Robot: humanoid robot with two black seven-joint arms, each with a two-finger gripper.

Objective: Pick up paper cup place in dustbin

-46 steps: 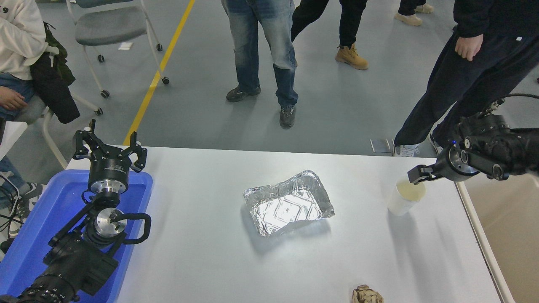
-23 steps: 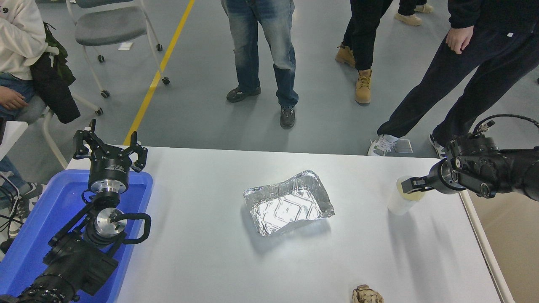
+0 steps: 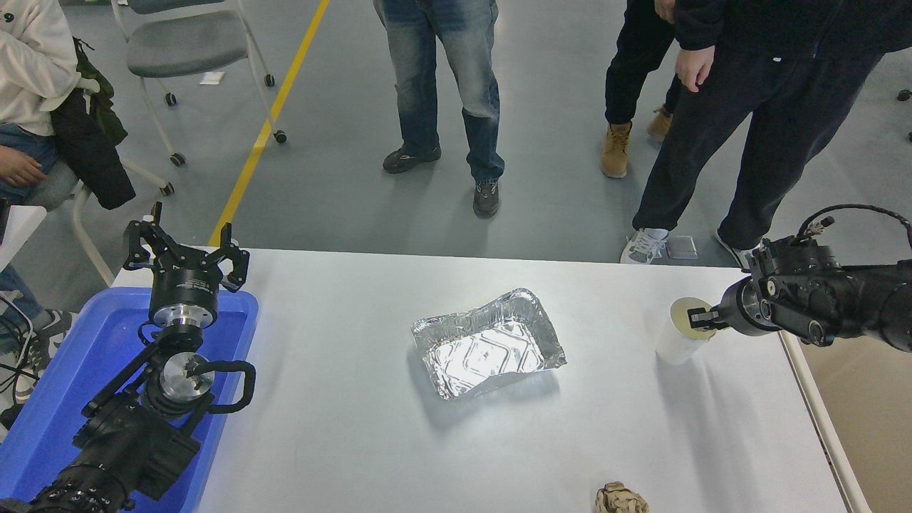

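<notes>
The paper cup (image 3: 675, 340) stands upright on the white table (image 3: 356, 427) near its far right edge, with its pale yellowish inside showing. My right gripper (image 3: 700, 318) comes in from the right and its tip is at the cup's right rim, over the opening. It grips the rim. The cream-beige dustbin (image 3: 869, 427) sits just past the table's right edge, below my right arm. My left gripper (image 3: 187, 251) is parked open over the blue tub at the lower left.
A crumpled silver foil tray (image 3: 489, 343) lies mid-table. A brown wrinkly lump (image 3: 621, 499) sits at the front edge. The blue tub (image 3: 78, 363) is at the left. Several people stand beyond the far edge, one close to the right corner (image 3: 755, 142).
My right gripper has come down from above the cup to its right rim and the arm has dropped lower. The cup stays put. The person close to the right corner has shifted left.
</notes>
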